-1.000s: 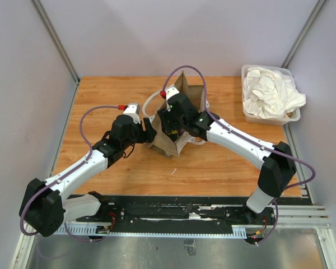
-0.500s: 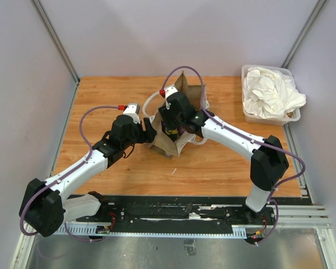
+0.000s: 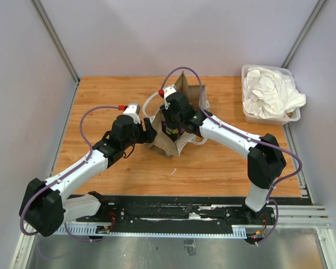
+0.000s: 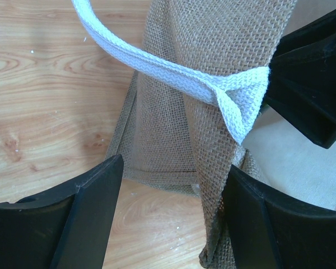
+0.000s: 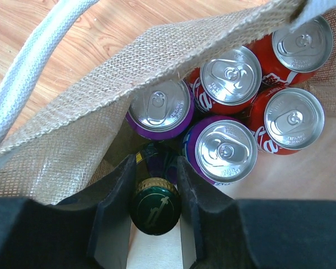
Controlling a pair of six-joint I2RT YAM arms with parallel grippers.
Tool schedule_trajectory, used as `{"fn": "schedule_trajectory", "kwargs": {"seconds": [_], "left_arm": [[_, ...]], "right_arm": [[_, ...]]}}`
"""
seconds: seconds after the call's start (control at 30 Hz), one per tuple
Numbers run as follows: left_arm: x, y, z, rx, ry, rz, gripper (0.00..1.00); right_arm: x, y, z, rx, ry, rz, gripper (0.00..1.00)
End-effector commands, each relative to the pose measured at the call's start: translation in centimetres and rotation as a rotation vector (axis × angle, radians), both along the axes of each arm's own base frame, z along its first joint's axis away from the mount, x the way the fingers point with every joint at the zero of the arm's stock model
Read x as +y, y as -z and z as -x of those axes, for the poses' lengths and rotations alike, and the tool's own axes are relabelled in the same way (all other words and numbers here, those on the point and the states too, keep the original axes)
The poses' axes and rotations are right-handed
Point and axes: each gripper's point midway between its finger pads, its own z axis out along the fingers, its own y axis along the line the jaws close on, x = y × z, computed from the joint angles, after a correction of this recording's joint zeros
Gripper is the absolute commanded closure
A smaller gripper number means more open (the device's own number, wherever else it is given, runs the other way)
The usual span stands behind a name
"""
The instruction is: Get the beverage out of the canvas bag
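Note:
The tan canvas bag stands mid-table with white strap handles. My right gripper reaches down into it and is shut on the neck of a dark bottle with a green cap. Beside the bottle inside the bag sit two purple cans and three red cans. My left gripper is at the bag's left corner, open. The burlap edge hangs between its fingers against the right finger, with a gap to the left one.
A clear plastic tub of white cloths stands at the table's back right. Grey walls close in the wooden table on three sides. The arm bases sit on a black rail at the near edge.
My right gripper has closed onto the bottle inside the bag, and its elbow has swung slightly left. The left arm has stayed in place.

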Motion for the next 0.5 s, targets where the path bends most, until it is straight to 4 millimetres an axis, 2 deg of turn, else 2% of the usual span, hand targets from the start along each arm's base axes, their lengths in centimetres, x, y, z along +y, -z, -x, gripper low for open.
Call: {"fn": "schedule_trajectory", "kwargs": {"seconds": [0.0,0.23,0.47], "left_arm": [[-0.3,3.0,2.2,0.110,0.060,-0.055,0.26],[-0.3,3.0,2.2,0.111,0.063,-0.057,0.26],[-0.4,3.1,2.3,0.113,0.068,-0.053,0.26]], "right_arm": [[-0.2,-0.4,-0.6,-0.017,-0.008,-0.008,0.98],[-0.4,-2.7,-0.3,-0.068,-0.036,-0.031,0.99],[-0.3,-6.1,-0.4,-0.141,-0.069,-0.049,0.99]]}}
